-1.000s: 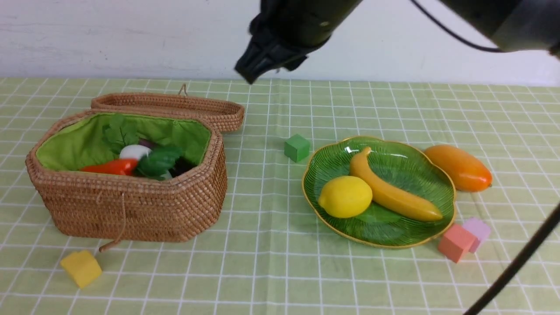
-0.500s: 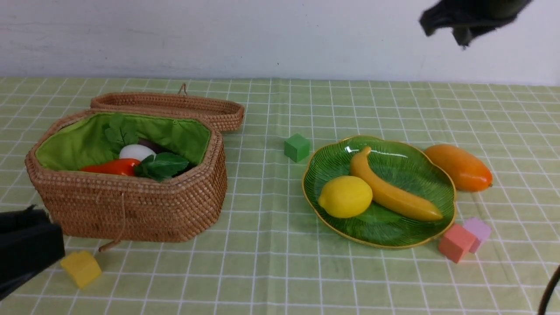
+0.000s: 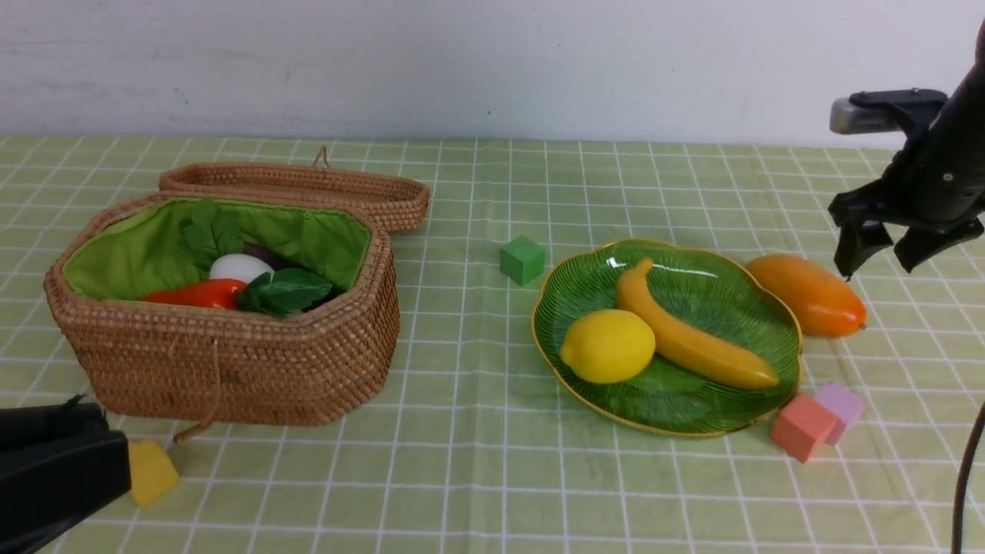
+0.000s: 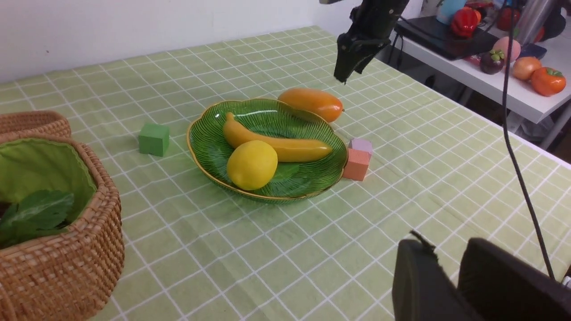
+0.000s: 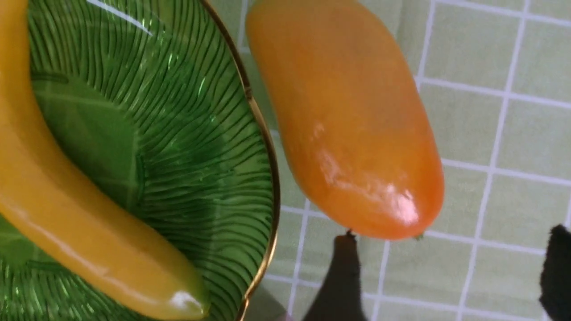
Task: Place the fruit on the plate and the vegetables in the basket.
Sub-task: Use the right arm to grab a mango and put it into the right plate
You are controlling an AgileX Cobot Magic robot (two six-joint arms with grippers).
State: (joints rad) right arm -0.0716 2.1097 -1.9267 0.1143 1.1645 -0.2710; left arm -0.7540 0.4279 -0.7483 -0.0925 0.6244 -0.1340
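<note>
The basket (image 3: 231, 369) stands open at the left. In it I see the carrot (image 3: 196, 294), the white radish (image 3: 240, 267), a bit of dark eggplant (image 3: 265, 252) and green leaves; the gourd is hidden. The plate (image 3: 708, 285) holds the banana (image 3: 692, 342) and the lemon (image 3: 608, 346). The mango (image 3: 804, 295) lies on the cloth just right of the plate. My right gripper (image 3: 877, 265) is open and empty, hovering just right of and above the mango's reddish end (image 5: 370, 196). My left gripper (image 3: 108, 432) is high at the front left, jaws nearly together, empty.
A yellow block (image 3: 154, 471) lies partly behind my left gripper. A green cube (image 3: 522, 259) sits between basket and plate. An orange-pink block (image 3: 802, 427) and a lilac block (image 3: 840, 402) lie at the plate's front right. A side table (image 4: 490, 76) stands beyond the table's right edge.
My right arm swung from above the table's middle over to the right and came down beside the mango. My left gripper came into view at the front left and now partly covers the yellow block.
</note>
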